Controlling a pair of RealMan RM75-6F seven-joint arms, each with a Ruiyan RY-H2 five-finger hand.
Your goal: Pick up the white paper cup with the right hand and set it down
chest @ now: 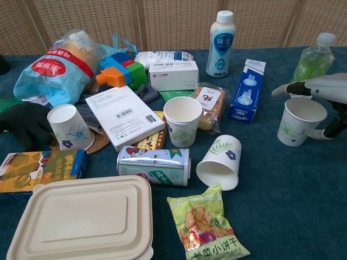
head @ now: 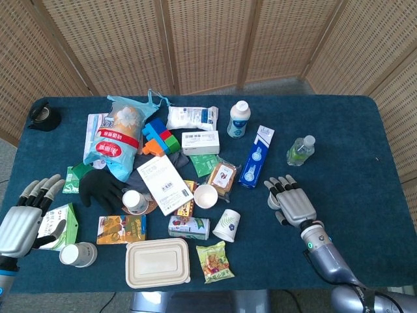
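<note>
- Front edge: beige clamshell food box [chest: 78, 216], lid shut, lower corner cut off by the chest view; snack packet [chest: 206, 227] just beside it.
- Left hand [head: 23, 218]: raised over the table's near left corner, fingers [head: 40, 190] spread and extended, holding nothing; seen in the head view only, forearm cut off.
- Tipped paper cup [chest: 219, 161], mouth toward the camera, beside a can lying on its side [chest: 153, 165].
- White paper cup [chest: 300, 120]: upright on the table at the right, in front of the green bottle [chest: 313, 58]; in the head view almost wholly hidden under the right hand.
- Right hand [chest: 325, 100]: over the cup, one finger above the rim, thumb low at the cup's near side; whether either touches the cup cannot be told. Mostly cut off in the chest view.
- Middle: upright cup [chest: 182, 120], white carton [chest: 123, 115], blue box [chest: 246, 90].
- Far: white drink bottle [chest: 221, 36], red-and-blue bag [chest: 60, 66].
- Surface: dark blue cloth-covered table [head: 365, 130].
- Room: woven wicker screen panels [head: 208, 39] behind.
</note>
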